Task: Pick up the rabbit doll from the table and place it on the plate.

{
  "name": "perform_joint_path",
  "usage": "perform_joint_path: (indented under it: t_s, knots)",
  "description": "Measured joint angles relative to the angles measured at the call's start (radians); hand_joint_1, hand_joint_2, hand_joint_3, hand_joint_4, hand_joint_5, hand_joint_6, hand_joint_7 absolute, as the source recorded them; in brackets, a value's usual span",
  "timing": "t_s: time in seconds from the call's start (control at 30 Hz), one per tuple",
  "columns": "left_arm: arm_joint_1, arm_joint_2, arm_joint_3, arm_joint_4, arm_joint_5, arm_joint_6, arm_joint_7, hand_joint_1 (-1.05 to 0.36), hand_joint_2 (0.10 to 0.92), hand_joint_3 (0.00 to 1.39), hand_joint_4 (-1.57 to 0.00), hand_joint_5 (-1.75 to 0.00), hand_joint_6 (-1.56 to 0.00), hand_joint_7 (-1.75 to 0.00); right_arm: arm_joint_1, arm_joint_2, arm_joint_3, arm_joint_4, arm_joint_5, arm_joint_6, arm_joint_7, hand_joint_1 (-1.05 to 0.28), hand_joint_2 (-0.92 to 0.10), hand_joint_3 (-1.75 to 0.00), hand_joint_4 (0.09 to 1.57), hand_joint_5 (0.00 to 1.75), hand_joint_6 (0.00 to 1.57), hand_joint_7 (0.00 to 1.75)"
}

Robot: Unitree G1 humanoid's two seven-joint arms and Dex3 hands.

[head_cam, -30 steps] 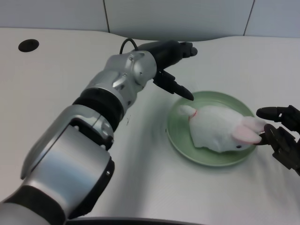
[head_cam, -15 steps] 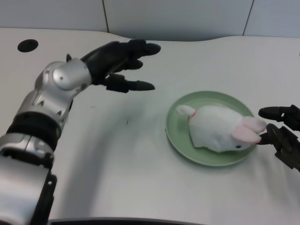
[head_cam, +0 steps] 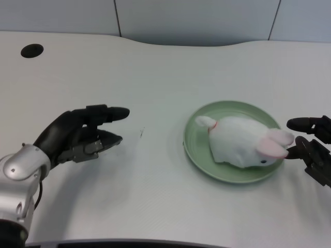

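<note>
The bench [head_cam: 155, 67] is white and smooth, with a small dark round hole [head_cam: 31, 50] near its far left corner. Behind it are pale grey wall panels [head_cam: 196, 18]. A green plate [head_cam: 199, 155] sits on the bench toward the right. The white rabbit doll [head_cam: 240, 142] lies on the plate, with its pink ears pointing right and its little tail pointing left. The left hand [head_cam: 77, 135] is low on the left side, well apart from the plate. Its fingers [head_cam: 111, 113] are loosely spread and point toward the plate. It holds nothing.
</note>
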Motion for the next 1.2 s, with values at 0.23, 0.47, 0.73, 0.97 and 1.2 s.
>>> perform_joint_path:
  t_s: [0.23, 0.47, 0.73, 0.97, 1.2]
  knots:
    - [0.075, -0.006, 0.026, 0.01, -0.017, 0.056, 0.022, -0.6, 0.921, 0.39, -0.35, -1.67, -0.53, -0.83, -0.009, -0.001, -0.007, 0.031, 0.002, -0.007, 0.003, -0.3, -0.92, -0.49, 0.34, 1.4, 0.35, 0.97]
    - [0.084, -0.01, 0.016, 0.048, -0.014, 0.055, 0.027, -0.58, 0.921, 0.52, -0.63, -1.75, -0.53, -1.51, -0.023, -0.002, -0.035, 0.069, 0.013, -0.03, 0.018, -0.31, -0.92, -0.48, 0.35, 1.4, 0.38, 0.96]
    - [0.035, 0.001, -0.013, 0.101, -0.002, 0.068, -0.004, -0.55, 0.921, 0.51, -0.75, -1.75, -0.5, -1.73, -0.038, -0.002, -0.037, 0.086, 0.014, -0.046, 0.024, -0.31, -0.92, -0.5, 0.34, 1.41, 0.38, 0.95]
    - [-0.023, -0.002, -0.008, 0.206, -0.016, 0.039, -0.021, -0.5, 0.921, 0.52, -0.74, -1.75, -0.5, -1.75, -0.077, -0.006, -0.044, 0.151, 0.019, -0.052, 0.036, -0.32, -0.92, -0.48, 0.35, 1.42, 0.39, 0.96]
    - [-0.046, 0.001, -0.037, 0.26, 0.01, -0.032, -0.023, -0.56, 0.921, 0.51, -0.63, -1.75, -0.45, -1.75, -0.088, -0.006, -0.05, 0.166, 0.019, -0.053, 0.029, -0.31, -0.92, -0.47, 0.34, 1.4, 0.38, 0.93]
